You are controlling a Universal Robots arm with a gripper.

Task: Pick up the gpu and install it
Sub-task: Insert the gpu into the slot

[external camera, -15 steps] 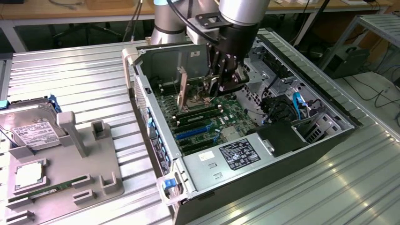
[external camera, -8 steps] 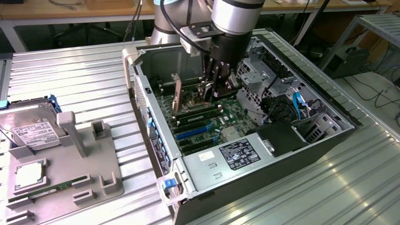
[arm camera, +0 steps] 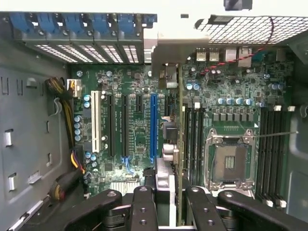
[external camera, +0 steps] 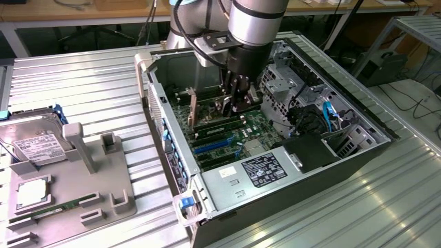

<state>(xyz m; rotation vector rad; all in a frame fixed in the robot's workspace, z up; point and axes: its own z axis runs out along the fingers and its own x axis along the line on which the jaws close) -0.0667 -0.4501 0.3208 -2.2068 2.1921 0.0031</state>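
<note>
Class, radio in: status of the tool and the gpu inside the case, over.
Tool shut on gpu. It stands on edge over motherboard, beside blue slot. No obstruction seen.

Ribbed metal surface (external camera: 82,88) throughout; wooden desks (external camera: 41,13) along the far side; pale floor (external camera: 428,93) with loose cables (external camera: 411,106) at the exterior view's right
</note>
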